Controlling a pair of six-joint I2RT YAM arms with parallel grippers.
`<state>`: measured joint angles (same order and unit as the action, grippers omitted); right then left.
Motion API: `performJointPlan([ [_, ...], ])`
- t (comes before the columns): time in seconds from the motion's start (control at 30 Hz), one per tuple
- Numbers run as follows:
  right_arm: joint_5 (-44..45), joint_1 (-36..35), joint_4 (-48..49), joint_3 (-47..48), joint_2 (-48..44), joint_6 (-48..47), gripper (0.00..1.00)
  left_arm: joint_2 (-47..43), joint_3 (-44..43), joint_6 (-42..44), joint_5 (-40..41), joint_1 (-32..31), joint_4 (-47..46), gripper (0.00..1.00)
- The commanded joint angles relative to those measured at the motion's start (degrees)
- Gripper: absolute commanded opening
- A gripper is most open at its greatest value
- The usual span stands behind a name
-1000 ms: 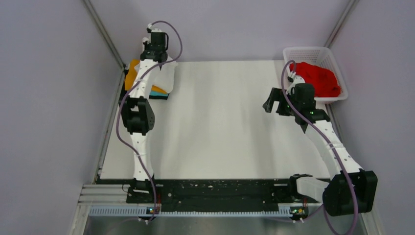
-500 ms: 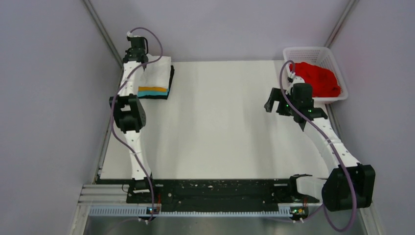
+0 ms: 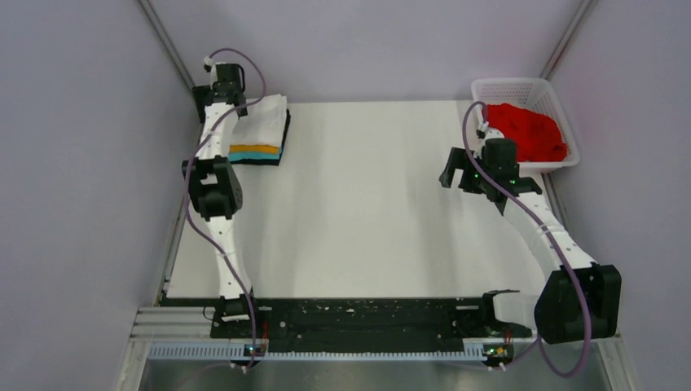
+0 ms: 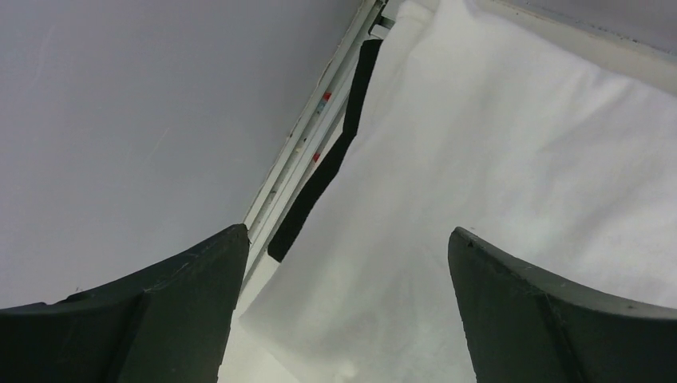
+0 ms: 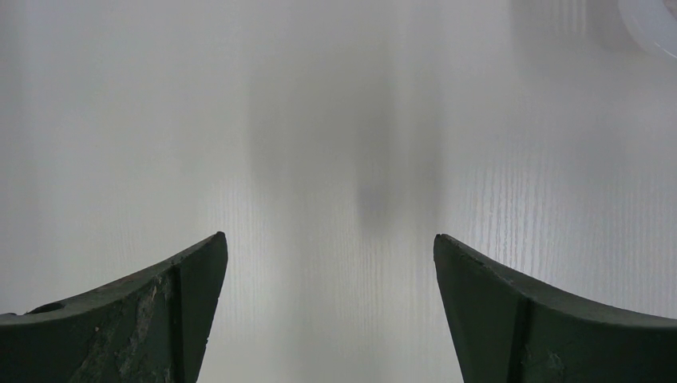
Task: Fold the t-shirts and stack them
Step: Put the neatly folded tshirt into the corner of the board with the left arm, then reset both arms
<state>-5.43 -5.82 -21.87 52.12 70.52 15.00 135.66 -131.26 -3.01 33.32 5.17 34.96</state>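
Four folded t-shirts are stacked at the table's far left: white t-shirt [image 3: 262, 120] on top, orange t-shirt [image 3: 254, 150] under it, then teal t-shirt, black t-shirt at the bottom. My left gripper [image 3: 213, 91] hangs open over the stack's far left corner by the wall. In the left wrist view the left gripper [image 4: 347, 233] holds nothing, with the white t-shirt [image 4: 495, 159] below it. A crumpled red t-shirt [image 3: 531, 130] lies in the white mesh basket [image 3: 512, 86]. My right gripper [image 3: 456, 173] is open and empty above bare table [image 5: 335, 144], left of the basket.
The left wall [image 4: 144, 120] and the black t-shirt's edge, showing from under the stack, run close beside the left fingers. The basket's corner [image 5: 648, 17] shows at the top right of the right wrist view. Both arm bases stand at the near edge.
My left gripper has moved from above the stack to its far left corner and opened, letting go of the white t-shirt, which now lies flat on top. The right arm has barely shifted.
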Motion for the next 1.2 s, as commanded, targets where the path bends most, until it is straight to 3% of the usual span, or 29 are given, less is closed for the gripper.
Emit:
performJointPlan([
  [0.0,-0.4,0.5,2.2,0.2,-2.1,-0.4,0.99,-8.0,0.7,-4.7,1.2,0.5,0.4,0.99],
  [0.23,-0.1,0.5,1.8,0.0,-4.2,0.6,0.99,-22.1,12.2,-11.6,-8.7,-0.3,0.3,0.99],
  [0.43,0.1,0.5,1.7,-2.9,-6.5,2.5,0.99,-39.8,37.7,-20.1,-19.8,-4.7,-9.8,0.99],
  [0.6,4.9,0.5,1.7,-7.8,-10.6,6.7,0.99,-56.1,58.6,-27.5,-13.3,-17.8,-12.8,0.99],
  [0.7,5.3,0.5,1.2,-11.8,-12.9,9.2,0.99,-66.4,74.5,-32.1,-14.5,-25.4,-19.5,0.99],
  [0.8,7.9,0.5,0.7,-15.6,-15.5,10.7,0.99,-74.1,84.3,-38.2,-14.5,-30.6,-19.1,0.99],
  [0.97,8.2,0.5,2.8,-21.4,-23.1,12.6,0.99,-79.9,93.0,-45.1,-12.2,-33.2,-15.5,0.99],
  [1.17,9.8,0.6,3.7,-23.8,-28.1,14.1,0.99,-80.2,93.3,-45.7,-12.2,-33.8,-15.9,0.99],
])
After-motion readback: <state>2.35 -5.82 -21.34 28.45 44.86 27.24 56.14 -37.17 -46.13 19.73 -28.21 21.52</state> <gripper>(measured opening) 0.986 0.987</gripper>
